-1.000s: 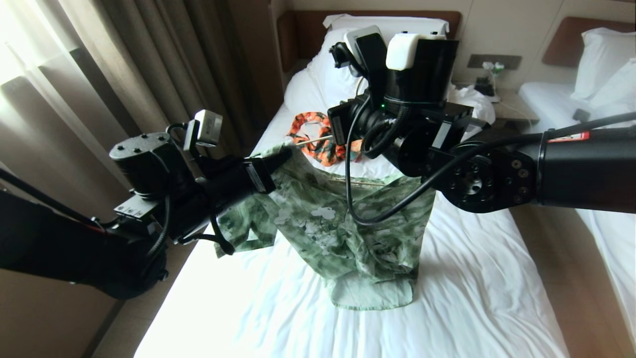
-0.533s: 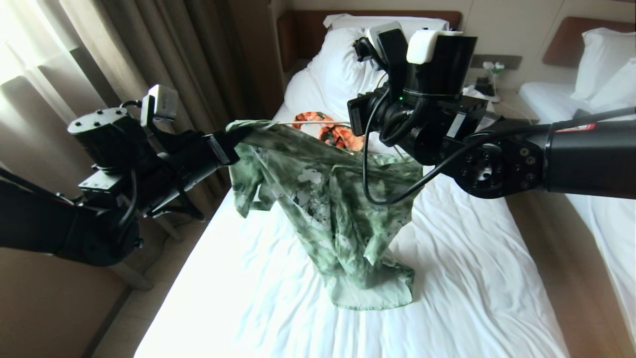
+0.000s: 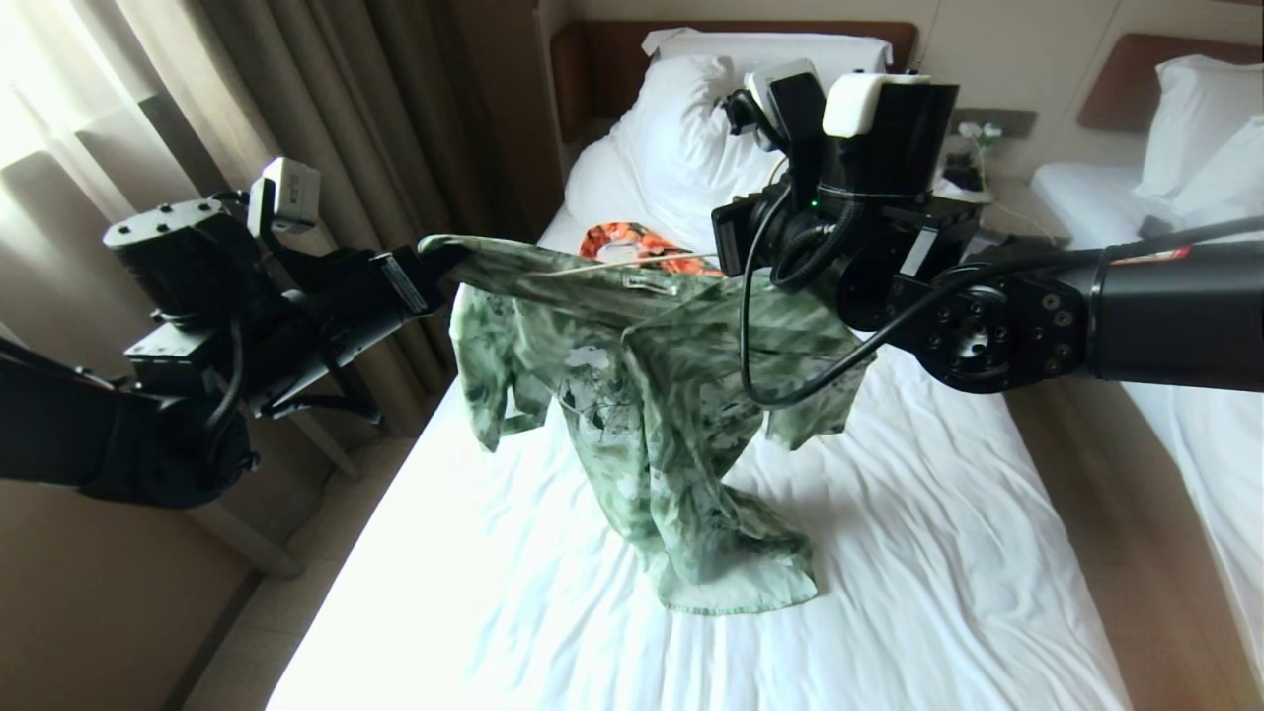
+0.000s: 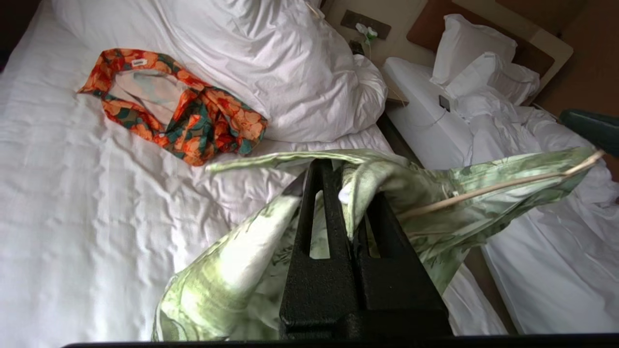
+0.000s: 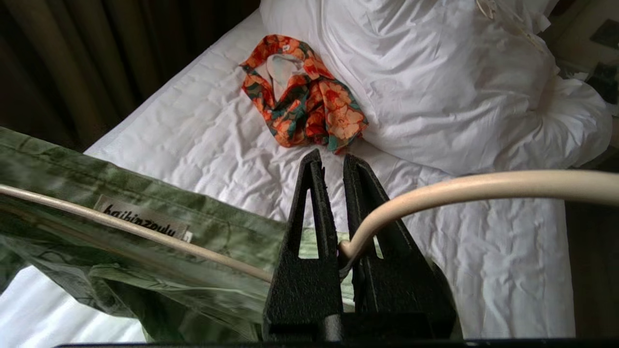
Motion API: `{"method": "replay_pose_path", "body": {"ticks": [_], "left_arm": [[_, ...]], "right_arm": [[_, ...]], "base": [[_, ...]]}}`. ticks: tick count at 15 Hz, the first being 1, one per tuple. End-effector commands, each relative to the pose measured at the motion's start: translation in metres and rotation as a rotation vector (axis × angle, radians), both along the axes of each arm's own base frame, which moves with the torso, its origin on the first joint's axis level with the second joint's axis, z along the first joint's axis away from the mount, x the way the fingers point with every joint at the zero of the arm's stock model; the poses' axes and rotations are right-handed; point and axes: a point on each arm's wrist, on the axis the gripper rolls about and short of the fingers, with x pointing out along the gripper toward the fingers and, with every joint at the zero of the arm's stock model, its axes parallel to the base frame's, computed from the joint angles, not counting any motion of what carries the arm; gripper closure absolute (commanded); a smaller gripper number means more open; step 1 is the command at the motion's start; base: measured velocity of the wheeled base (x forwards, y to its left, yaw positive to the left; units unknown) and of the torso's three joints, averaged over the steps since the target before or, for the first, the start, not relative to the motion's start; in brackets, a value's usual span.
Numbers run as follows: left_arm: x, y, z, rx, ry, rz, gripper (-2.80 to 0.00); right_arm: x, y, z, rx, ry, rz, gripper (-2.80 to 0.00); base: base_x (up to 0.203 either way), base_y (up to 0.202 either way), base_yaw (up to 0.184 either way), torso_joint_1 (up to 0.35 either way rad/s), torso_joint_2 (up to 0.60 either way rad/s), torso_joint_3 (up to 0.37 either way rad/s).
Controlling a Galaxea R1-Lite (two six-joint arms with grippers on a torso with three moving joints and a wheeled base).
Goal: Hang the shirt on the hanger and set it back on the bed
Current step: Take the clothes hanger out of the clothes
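Shirt (image 3: 642, 395) hangs lifted above the bed (image 3: 938, 553), stretched between both arms, with its lower hem bunched on the white sheet. Left gripper (image 4: 346, 193) is pinched tight on a fold of the green cloth at one shoulder, while right gripper (image 5: 331, 166) is clamped on the cream hanger (image 5: 464, 188) near its neck, the wire running through the collar. An orange floral garment (image 3: 642, 247) lies near the pillow (image 3: 691, 109).

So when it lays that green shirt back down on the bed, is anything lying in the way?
Nothing visible under the shirt: the sheet of the bed there is bare. An orange floral garment lies farther up, near the pillow.
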Motion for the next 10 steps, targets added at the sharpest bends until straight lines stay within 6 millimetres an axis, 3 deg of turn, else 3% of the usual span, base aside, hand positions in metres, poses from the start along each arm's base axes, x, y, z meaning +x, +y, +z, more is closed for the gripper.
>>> {"method": "replay_pose_path", "body": {"ticks": [1, 7, 10], "left_arm": [[0.001, -0.001, 0.002, -0.010, -0.004, -0.008, 0.00], [0.016, -0.003, -0.015, -0.003, 0.045, -0.003, 0.00], [0.014, -0.013, -0.018, 0.003, 0.067, -0.033, 0.00]], "right_arm": [[-0.006, 0.004, -0.001, -0.001, 0.004, 0.018, 0.00], [-0.008, 0.003, 0.004, 0.008, -0.007, 0.021, 0.00], [-0.009, 0.004, 0.005, 0.010, -0.010, 0.025, 0.00]], "base": [[0.000, 0.000, 0.000, 0.000, 0.00, 0.000], [0.000, 0.000, 0.000, 0.000, 0.00, 0.000], [0.000, 0.000, 0.000, 0.000, 0.00, 0.000]]}}
